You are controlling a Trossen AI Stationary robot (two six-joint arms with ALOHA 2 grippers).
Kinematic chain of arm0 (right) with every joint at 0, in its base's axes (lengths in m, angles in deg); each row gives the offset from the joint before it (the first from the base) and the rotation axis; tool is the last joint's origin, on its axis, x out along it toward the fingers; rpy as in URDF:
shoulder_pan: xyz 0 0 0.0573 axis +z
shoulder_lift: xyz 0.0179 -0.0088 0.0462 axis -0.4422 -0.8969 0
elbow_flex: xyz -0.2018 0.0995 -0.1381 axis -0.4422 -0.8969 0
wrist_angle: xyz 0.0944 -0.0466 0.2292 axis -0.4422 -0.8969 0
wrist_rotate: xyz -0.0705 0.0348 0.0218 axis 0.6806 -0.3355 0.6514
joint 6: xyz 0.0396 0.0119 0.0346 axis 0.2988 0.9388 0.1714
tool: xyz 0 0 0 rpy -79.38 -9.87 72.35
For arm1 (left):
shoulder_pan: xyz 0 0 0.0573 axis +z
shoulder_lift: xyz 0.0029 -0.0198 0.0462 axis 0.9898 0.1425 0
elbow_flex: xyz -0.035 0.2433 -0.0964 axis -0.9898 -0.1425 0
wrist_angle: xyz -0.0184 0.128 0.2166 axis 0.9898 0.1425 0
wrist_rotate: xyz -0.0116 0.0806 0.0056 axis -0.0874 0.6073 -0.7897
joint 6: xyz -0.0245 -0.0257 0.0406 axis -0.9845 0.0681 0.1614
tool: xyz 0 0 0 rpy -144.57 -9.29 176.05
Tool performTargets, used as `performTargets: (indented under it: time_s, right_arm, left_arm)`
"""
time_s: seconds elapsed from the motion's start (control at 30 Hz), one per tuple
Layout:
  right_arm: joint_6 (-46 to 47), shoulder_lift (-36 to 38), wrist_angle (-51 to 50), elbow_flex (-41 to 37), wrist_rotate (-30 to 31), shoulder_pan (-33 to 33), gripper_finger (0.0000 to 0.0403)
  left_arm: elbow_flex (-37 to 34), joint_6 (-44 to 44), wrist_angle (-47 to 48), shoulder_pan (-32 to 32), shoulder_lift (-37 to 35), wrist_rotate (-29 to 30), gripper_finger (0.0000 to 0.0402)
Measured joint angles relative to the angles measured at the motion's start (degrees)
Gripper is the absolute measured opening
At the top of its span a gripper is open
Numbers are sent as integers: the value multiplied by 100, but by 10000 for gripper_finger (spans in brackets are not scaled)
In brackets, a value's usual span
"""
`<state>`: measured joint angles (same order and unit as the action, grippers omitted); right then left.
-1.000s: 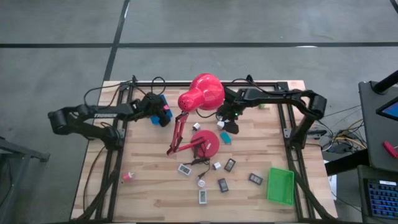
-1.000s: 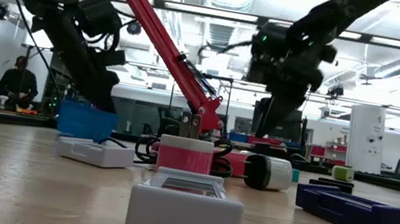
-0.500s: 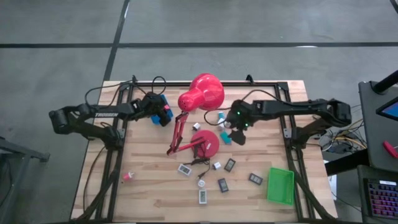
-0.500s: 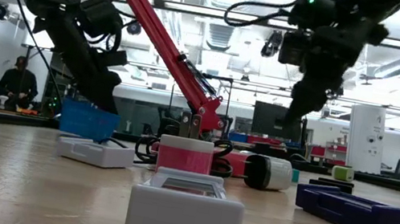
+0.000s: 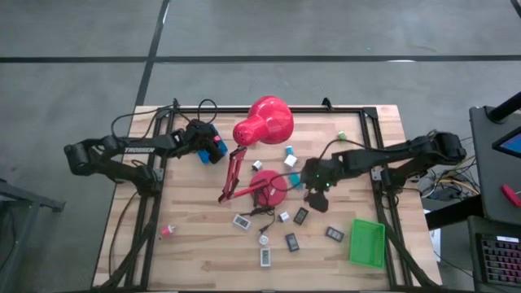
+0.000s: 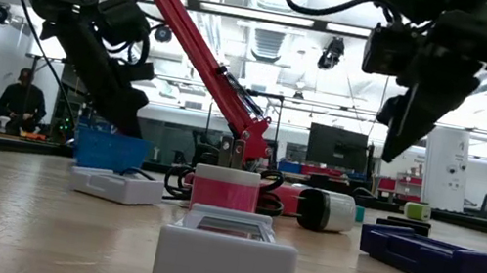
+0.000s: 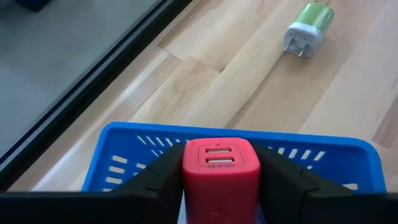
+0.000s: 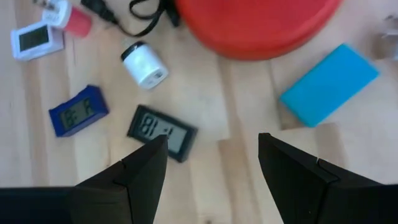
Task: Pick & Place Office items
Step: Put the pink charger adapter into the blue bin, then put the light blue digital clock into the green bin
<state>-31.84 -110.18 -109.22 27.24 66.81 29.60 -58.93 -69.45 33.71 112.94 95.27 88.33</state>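
My left gripper (image 7: 219,186) is at the table's far left, over a blue tray (image 7: 124,152), shut on a red charger block (image 7: 221,158). Open and holding nothing, my right gripper (image 8: 211,180) hangs above the table just right of the red lamp's base (image 5: 269,185). Below it lie a black flat display (image 8: 161,132), a blue display (image 8: 78,111), a white plug (image 8: 143,64) and a teal block (image 8: 329,84). More small items lie flat on the wood toward the near edge, among them a white display (image 5: 266,256) and a pink piece (image 5: 167,232). My left gripper pinches the red charger block by its two opposite sides (image 7: 186,171), one finger on each. The block's face with two ports points toward the wrist camera. The fingers slant down over the blue tray; the block's underside is hidden, so whether it rests in the tray cannot be told.
The big red desk lamp (image 5: 264,122) stands mid-table, its arm (image 5: 230,175) slanting toward the near edge. A green tray (image 5: 366,242) sits at the near right. A green plug (image 7: 308,25) lies beyond the blue tray. Bare wood shows at the near left.
My right gripper has swung from beside the lamp's head toward the table's near edge, and now hangs right of the lamp's base, still open and holding nothing.
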Motion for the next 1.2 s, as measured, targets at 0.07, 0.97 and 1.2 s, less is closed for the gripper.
performTargets:
  time_s: [0.07,0.97,1.2]
  right_arm:
    - [172,-14,-4,0,0,152,242]
    - [905,-27,-128,-92,1530,436,242]
    - [495,-246,692,-282,1528,-208,258]
  left_arm:
    - [2,-12,-39,-1,0,0,197]
    - [-62,283,-201,-48,-2056,-577,211]
    - [-234,282,-205,-67,-2792,-1001,211]
